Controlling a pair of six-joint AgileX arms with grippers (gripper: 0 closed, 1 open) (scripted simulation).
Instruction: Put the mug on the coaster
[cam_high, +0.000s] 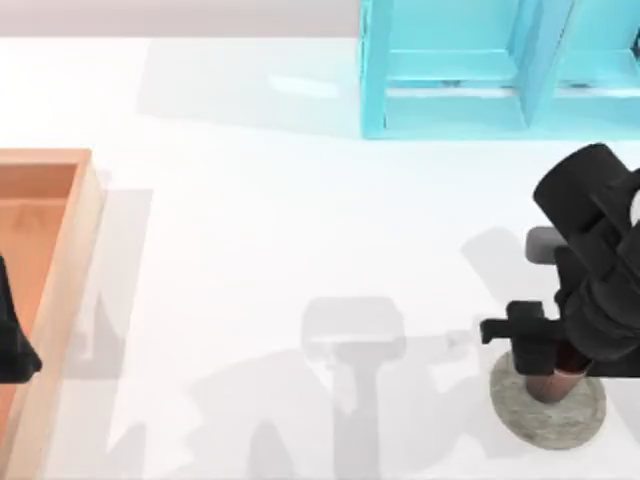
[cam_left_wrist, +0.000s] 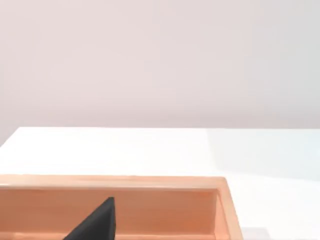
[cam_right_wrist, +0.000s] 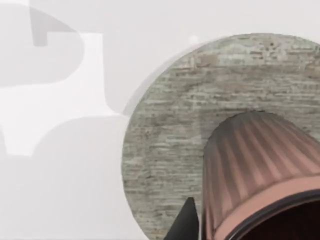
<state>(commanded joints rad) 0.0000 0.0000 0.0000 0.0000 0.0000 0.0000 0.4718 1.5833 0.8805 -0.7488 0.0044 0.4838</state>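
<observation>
The small copper-brown ribbed handleless mug stands upright on the flat round grey-green stone-textured coaster, near the table's right front edge; the wrist view shows the mug over the coaster, its dark rim nearest the camera. The right gripper sits directly above the mug, one black finger just beside the ribbed wall; whether the fingers pinch the cup cannot be told. Beyond lie the white table, a light-blue shelf frame at the rear, and an orange wooden tray at left. The left gripper is parked over that tray.
</observation>
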